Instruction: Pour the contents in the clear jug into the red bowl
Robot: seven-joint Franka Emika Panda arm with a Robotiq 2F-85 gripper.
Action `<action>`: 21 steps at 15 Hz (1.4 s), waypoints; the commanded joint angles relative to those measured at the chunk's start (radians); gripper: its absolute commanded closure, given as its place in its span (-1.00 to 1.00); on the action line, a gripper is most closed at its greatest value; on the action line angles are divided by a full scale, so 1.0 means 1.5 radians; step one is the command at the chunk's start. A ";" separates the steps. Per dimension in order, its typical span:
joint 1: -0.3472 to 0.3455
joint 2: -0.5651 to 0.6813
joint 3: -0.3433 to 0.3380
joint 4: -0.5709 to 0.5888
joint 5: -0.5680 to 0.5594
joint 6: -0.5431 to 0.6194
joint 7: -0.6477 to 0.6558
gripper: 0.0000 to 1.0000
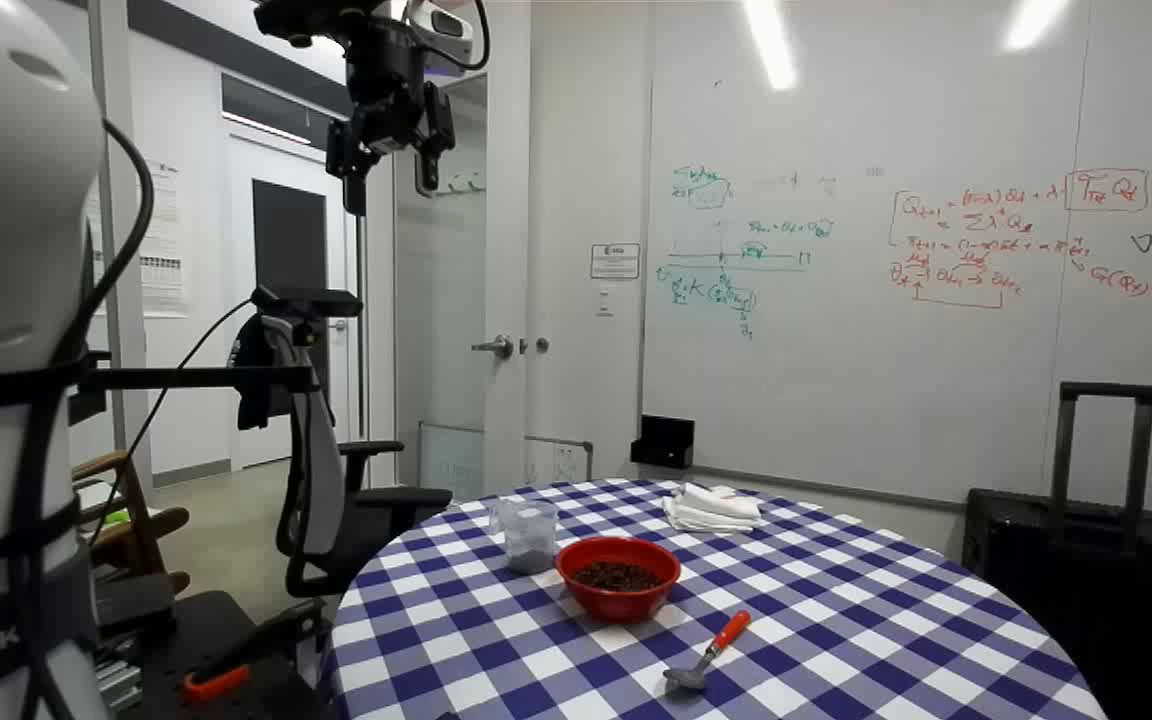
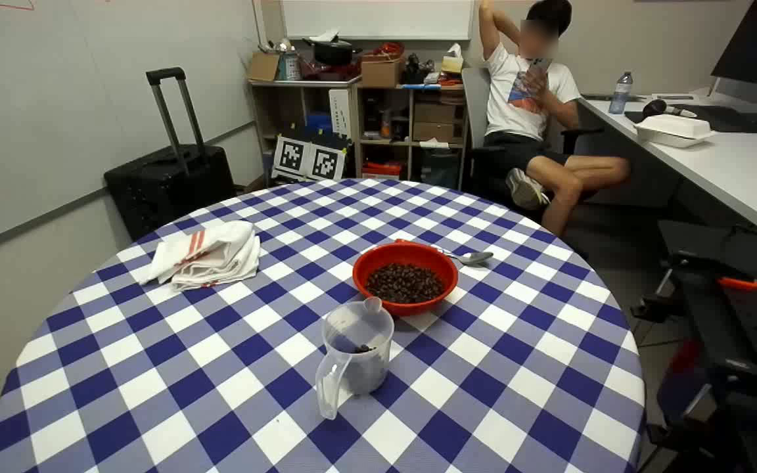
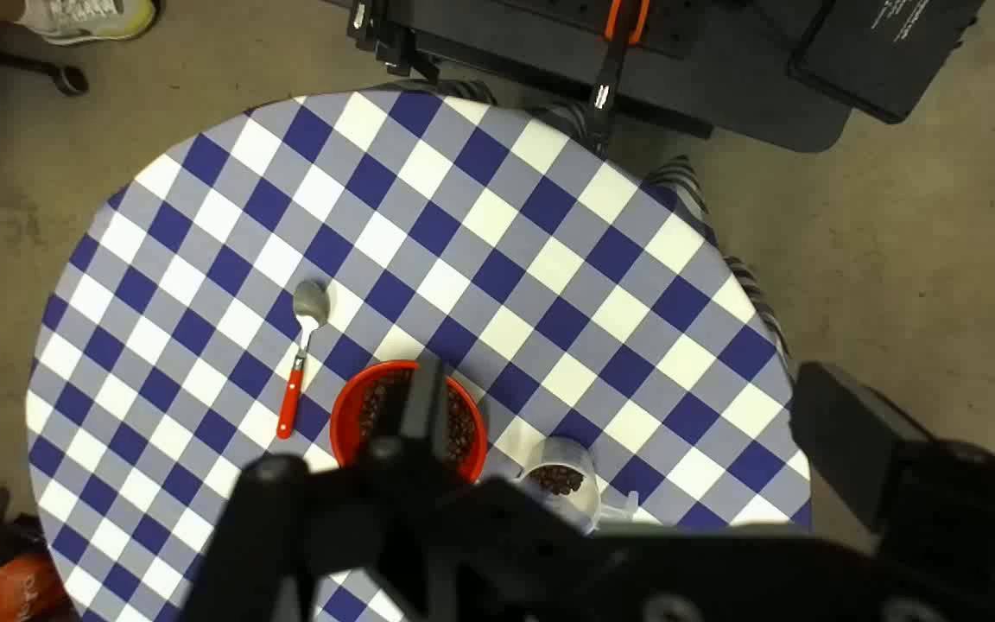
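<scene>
High up hangs the gripper (image 1: 390,200), jaws spread wide, nothing between them, well apart from everything below. Eyes down to the table (image 2: 175,394) now, and toward the near edge stands the clear jug (image 2: 368,378), upright, handle turned our way, nobody holding it. And look inside: dark beans (image 3: 555,478) at the bottom, so there's something left to pour! Just beyond sits the red bowl (image 2: 418,307), not touching, a strip of checked cloth (image 3: 519,439) showing between the two from above, and it carries a broad bed of beans. Whether that counts toward the pour, I can't tell. So where do we stand? By my reading the bowl is well placed, the jug close beside it, and the grasp, the lift, the tilt and the setting down are all to come before this one can be called finished. Past the bowl lies a red-handled spoon (image 2: 476,258); over toward the edge by the whiteboard (image 2: 30,118), a folded towel (image 2: 211,256). And out beyond the far edge, a seated person (image 2: 524,115), one arm up behind the head.
</scene>
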 commanded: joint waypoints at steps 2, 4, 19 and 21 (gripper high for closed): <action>0.010 0.002 -0.007 0.002 -0.004 -0.001 0.005 -1.00; 0.010 0.002 -0.007 0.002 -0.004 -0.001 0.005 -1.00; 0.008 0.001 -0.004 0.009 -0.021 0.005 0.005 -1.00; 0.007 0.035 -0.003 0.012 -0.036 0.053 -0.006 -1.00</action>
